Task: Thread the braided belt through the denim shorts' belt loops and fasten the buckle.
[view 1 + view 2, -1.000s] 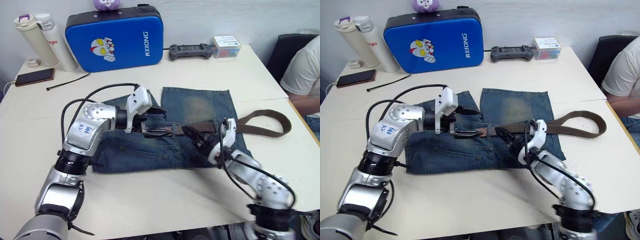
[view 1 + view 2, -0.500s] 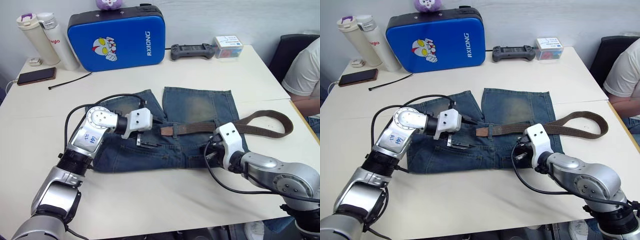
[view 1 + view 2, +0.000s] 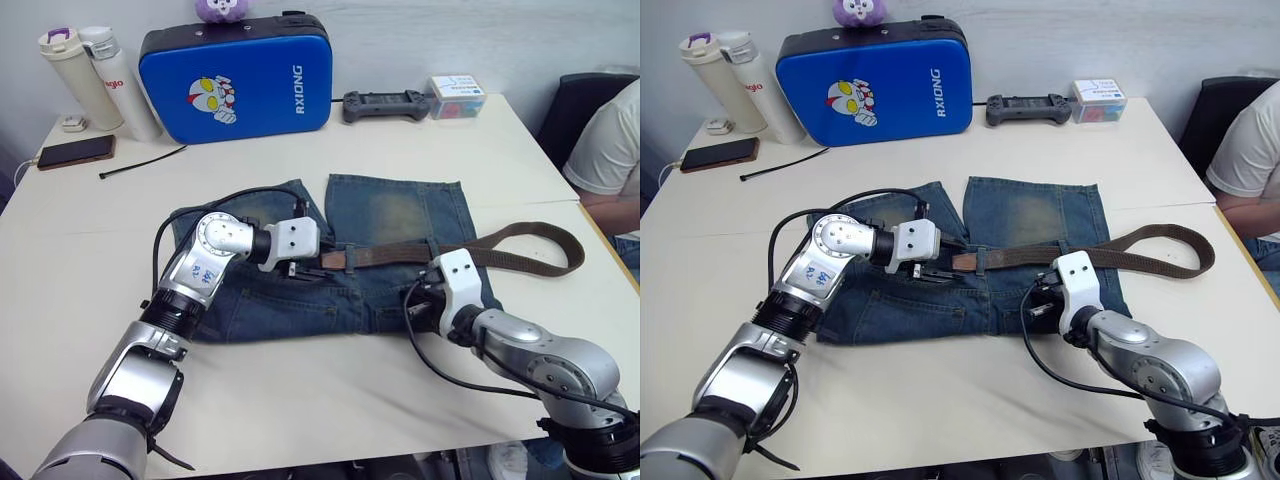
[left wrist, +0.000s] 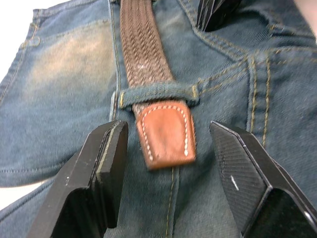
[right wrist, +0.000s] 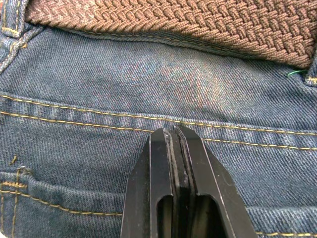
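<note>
In the left eye view the denim shorts [image 3: 340,255] lie flat at the middle of the table [image 3: 300,400], waistband running across, presumably so the loops stay reachable. The braided belt [image 3: 420,252] runs along that waistband and loops off the shorts toward three o'clock, so most of its length is not yet fed through. The left gripper [image 3: 305,268] sits at the belt's tan tip, at about nine o'clock from the belt's run over the denim, and the right gripper [image 3: 418,305] rests on the denim below the belt, likely pinning the fabric so it does not slide. The right eye view gives the same layout; no buckle can be made out. In the left wrist view the tan tip [image 4: 167,134] pokes out just past one of the belt loops [image 4: 157,93], with the braid passing under that strip; the two black fingers [image 4: 101,168] stand wide apart on either side of the tip, touching nothing, apparently lined up to pinch it. In the right wrist view the fingers [image 5: 163,198] are pressed together, empty, their tips against the denim just below the braid.
</note>
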`<state>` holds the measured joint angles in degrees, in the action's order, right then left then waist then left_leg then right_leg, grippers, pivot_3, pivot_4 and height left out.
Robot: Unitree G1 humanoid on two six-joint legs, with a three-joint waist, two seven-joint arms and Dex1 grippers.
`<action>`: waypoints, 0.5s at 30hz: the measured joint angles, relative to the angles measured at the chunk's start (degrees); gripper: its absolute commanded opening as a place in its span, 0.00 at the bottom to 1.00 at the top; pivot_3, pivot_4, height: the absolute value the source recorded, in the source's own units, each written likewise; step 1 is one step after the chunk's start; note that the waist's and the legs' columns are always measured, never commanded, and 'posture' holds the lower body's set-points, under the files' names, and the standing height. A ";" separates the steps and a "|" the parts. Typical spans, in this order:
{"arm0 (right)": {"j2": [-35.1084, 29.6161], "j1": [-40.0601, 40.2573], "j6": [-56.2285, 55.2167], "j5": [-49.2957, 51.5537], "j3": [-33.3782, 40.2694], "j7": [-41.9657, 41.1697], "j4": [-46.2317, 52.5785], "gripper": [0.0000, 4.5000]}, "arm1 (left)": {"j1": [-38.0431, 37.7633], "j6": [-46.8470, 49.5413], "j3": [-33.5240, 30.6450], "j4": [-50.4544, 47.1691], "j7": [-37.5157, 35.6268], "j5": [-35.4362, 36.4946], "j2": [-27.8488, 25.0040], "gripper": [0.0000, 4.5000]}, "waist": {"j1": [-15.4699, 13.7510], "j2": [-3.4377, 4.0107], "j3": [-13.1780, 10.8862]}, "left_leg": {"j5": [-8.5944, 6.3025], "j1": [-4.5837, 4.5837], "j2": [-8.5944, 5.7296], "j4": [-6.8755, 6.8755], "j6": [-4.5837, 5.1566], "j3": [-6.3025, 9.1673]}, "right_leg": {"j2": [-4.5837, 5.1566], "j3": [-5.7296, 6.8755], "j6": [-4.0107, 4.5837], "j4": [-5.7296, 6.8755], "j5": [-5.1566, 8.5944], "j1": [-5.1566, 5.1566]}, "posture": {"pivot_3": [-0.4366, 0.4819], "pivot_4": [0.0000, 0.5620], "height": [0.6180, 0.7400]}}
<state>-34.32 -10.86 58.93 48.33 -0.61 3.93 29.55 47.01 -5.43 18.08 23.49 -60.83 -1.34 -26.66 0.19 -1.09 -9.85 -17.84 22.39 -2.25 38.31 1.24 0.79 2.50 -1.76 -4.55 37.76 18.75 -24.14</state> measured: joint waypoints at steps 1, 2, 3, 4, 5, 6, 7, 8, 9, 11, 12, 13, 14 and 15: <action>0.59 0.00 0.23 -0.43 0.29 -0.04 0.01 0.00 | 0.01 -0.61 0.03 0.50 0.07 -0.65 0.18 0.65 | 0.00 -0.05 0.02 | 0.00 0.00 0.00 0.00 0.00 0.00 | 0.00 0.00 0.00 0.00 0.00 0.00 | 0.48 0.27 0.99; 0.75 0.01 0.37 -0.66 0.40 -0.12 0.01 0.00 | 0.14 -0.88 0.05 0.91 0.19 -0.98 0.48 0.65 | -0.04 -0.07 0.04 | 0.00 0.00 0.00 0.00 0.00 0.00 | 0.00 0.00 0.00 0.01 0.00 0.00 | 0.48 0.27 0.99; 1.02 -0.02 0.61 -1.17 0.56 -0.34 0.01 0.00 | 0.49 -1.07 0.26 1.82 0.49 -1.52 1.03 0.65 | -0.11 -0.10 0.06 | 0.00 0.00 0.00 0.01 0.00 0.00 | 0.00 0.00 0.00 0.01 0.00 0.00 | 0.48 0.27 0.99; 1.31 -0.08 0.87 -1.51 0.65 -0.52 0.01 0.00 | 0.71 -1.35 0.67 2.35 0.99 -2.26 1.40 0.65 | -0.13 -0.16 0.09 | 0.00 0.00 0.00 0.01 0.00 0.01 | 0.00 0.01 0.00 0.01 0.00 0.00 | 0.48 0.27 0.99; 1.47 -0.12 1.04 -1.78 0.75 -0.68 0.02 0.00 | 0.95 -1.65 1.01 2.79 1.42 -2.84 1.70 0.65 | -0.12 -0.17 0.10 | 0.00 0.00 0.00 0.00 0.01 0.01 | 0.00 0.00 0.00 0.01 0.00 0.01 | 0.48 0.27 0.99; 1.96 -0.42 1.32 -2.45 0.84 -0.87 -0.09 0.00 | 1.71 -2.16 1.26 4.28 2.19 -3.93 2.43 0.65 | -0.13 -0.20 0.13 | 0.00 0.00 -0.01 0.01 0.01 0.01 | 0.00 0.00 0.00 0.02 0.00 0.01 | 0.48 0.27 0.99; 2.17 -0.57 1.40 -2.65 0.83 -0.91 -0.17 0.00 | 1.94 -2.28 1.30 4.54 2.54 -4.31 2.69 0.56 | -0.11 -0.22 0.13 | 0.00 0.00 -0.01 0.01 0.01 0.00 | 0.00 0.00 0.00 0.02 0.00 0.00 | 0.48 0.27 0.99; 2.26 -0.65 1.49 -2.84 0.84 -1.05 -0.19 0.00 | 2.14 -2.47 1.31 4.71 2.79 -4.67 2.96 0.54 | -0.09 -0.22 0.13 | 0.00 0.00 -0.01 0.00 0.02 0.00 | 0.00 0.00 0.00 0.02 0.00 0.01 | 0.48 0.27 0.99; 2.48 -0.81 1.70 -3.30 0.84 -1.27 -0.19 0.00 | 2.46 -2.54 1.30 5.14 3.24 -4.83 3.25 0.51 | -0.08 -0.22 0.14 | 0.00 -0.01 -0.01 -0.01 0.02 0.00 | 0.00 0.00 0.00 0.03 0.00 0.01 | 0.48 0.27 0.99; 2.90 -0.98 2.01 -3.96 0.93 -1.58 -0.19 0.00 | 2.83 -2.40 1.25 6.20 3.70 -4.89 3.62 0.33 | -0.06 -0.22 0.14 | 0.00 -0.01 -0.01 -0.01 0.02 0.00 | 0.00 0.00 0.00 0.03 0.00 0.00 | 0.48 0.27 0.99; 3.15 -1.02 2.14 -4.22 1.00 -1.70 -0.19 0.00 | 2.87 -2.31 1.16 6.50 3.72 -4.88 3.64 0.28 | -0.04 -0.22 0.14 | 0.00 -0.01 0.00 -0.01 0.02 0.00 | 0.00 0.00 0.00 0.03 0.00 0.00 | 0.48 0.27 0.99; 3.38 -1.05 2.25 -4.46 1.05 -1.82 -0.18 0.00 | 2.89 -2.18 1.01 6.69 3.72 -4.86 3.62 0.21 | -0.01 -0.22 0.14 | 0.00 -0.01 0.00 -0.01 0.01 0.00 | 0.00 0.00 0.00 0.03 0.00 0.00 | 0.48 0.27 0.99; 3.55 -1.06 2.34 -4.70 1.12 -1.98 -0.18 0.00 | 2.97 -2.11 0.86 6.74 3.67 -4.79 3.54 0.18 | 0.00 -0.22 0.14 | 0.00 -0.01 -0.01 -0.01 0.01 0.00 | 0.00 0.00 0.00 0.03 0.00 0.00 | 0.48 0.27 0.99; 3.79 -1.10 2.41 -5.09 1.13 -2.10 -0.18 0.00 | 3.14 -2.09 0.68 6.85 3.62 -4.72 3.47 0.15 | 0.00 -0.23 0.14 | 0.00 -0.01 -0.01 -0.01 0.02 0.01 | 0.00 0.00 0.00 0.03 0.00 0.00 | 0.48 0.27 0.99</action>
<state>-30.53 -11.97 61.33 43.24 0.52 1.84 29.37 50.15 -7.52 18.76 30.34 -57.21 -6.06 -23.19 0.18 -1.33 -9.70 -17.84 22.38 -2.26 38.30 1.25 0.80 2.50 -1.76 -4.55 37.79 18.76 -24.13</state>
